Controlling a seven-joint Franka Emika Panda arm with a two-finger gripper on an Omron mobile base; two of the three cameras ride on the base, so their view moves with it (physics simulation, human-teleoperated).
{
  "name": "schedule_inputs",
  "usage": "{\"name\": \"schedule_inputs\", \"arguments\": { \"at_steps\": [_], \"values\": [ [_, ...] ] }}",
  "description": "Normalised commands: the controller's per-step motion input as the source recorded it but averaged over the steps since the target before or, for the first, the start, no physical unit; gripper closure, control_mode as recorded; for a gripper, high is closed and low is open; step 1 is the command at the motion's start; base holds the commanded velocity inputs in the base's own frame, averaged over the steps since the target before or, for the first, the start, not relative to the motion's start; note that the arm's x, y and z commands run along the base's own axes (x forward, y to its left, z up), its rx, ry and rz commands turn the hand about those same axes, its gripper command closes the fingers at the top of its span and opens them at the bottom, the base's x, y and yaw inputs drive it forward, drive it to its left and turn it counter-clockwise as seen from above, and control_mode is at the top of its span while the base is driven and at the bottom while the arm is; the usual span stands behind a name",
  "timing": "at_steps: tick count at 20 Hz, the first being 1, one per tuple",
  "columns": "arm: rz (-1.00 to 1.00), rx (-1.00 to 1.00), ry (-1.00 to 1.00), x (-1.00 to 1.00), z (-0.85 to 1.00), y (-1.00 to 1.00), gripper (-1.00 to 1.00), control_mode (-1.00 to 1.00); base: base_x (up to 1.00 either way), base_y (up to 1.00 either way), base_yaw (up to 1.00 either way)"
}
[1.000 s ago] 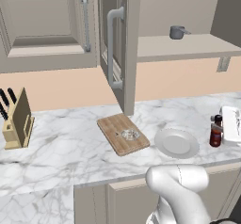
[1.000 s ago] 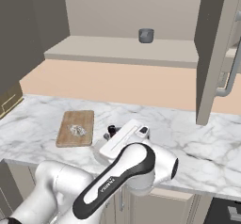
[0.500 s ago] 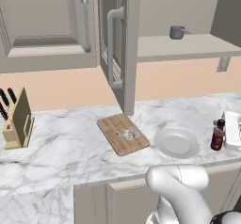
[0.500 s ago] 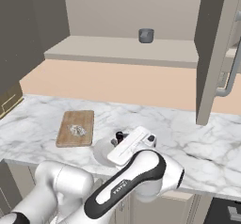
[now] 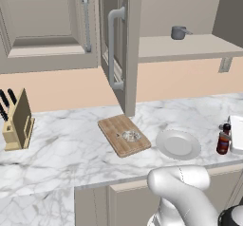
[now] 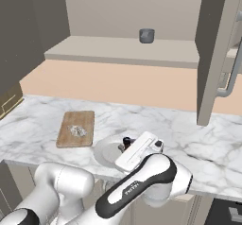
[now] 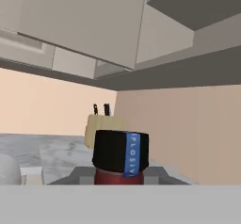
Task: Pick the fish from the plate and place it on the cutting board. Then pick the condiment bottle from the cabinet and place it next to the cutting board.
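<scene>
Since the earlier frames, the slim dark-red condiment bottle with the black cap has travelled rightward and lower along the counter's front, from just beyond the plate's rim to a position clear of it, upright throughout. In the hand view the cap sits just above the two grey finger tips of the gripper, and the fingers are closed on the bottle's red body; that keeps it vertical during the lowering. Whether its base already touches the marble countertop cannot be told.

First half of the task appears done: the small silvery-grey fish lies on the rectangular light-brown wooden cutting board, and the round white-grey plate stands bare just right of it.

The plate lies between board and bottle, so this spot is only loosely "next to" the board. The beige-grey wall cabinet door stands open, and a small grey pot stands on the shelf.
</scene>
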Motion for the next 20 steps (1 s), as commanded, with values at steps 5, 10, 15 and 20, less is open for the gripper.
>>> {"name": "schedule_inputs", "arguments": {
  "at_steps": [5, 10, 15, 20],
  "values": [
    [0.00, 0.00, 0.00, 0.05, -0.32, 0.00, 1.00, -1.00, 0.00, 0.00, 0.00],
    [0.00, 0.00, 0.00, 0.13, -0.24, -0.02, 1.00, -1.00, 0.00, 0.00, 0.00],
    [0.00, 0.00, 0.00, 0.20, -0.20, -0.13, 1.00, -1.00, 0.00, 0.00, 0.00],
    [0.00, 0.00, 0.00, 0.24, -0.21, -0.19, 1.00, -1.00, 0.00, 0.00, 0.00]
  ]
}}
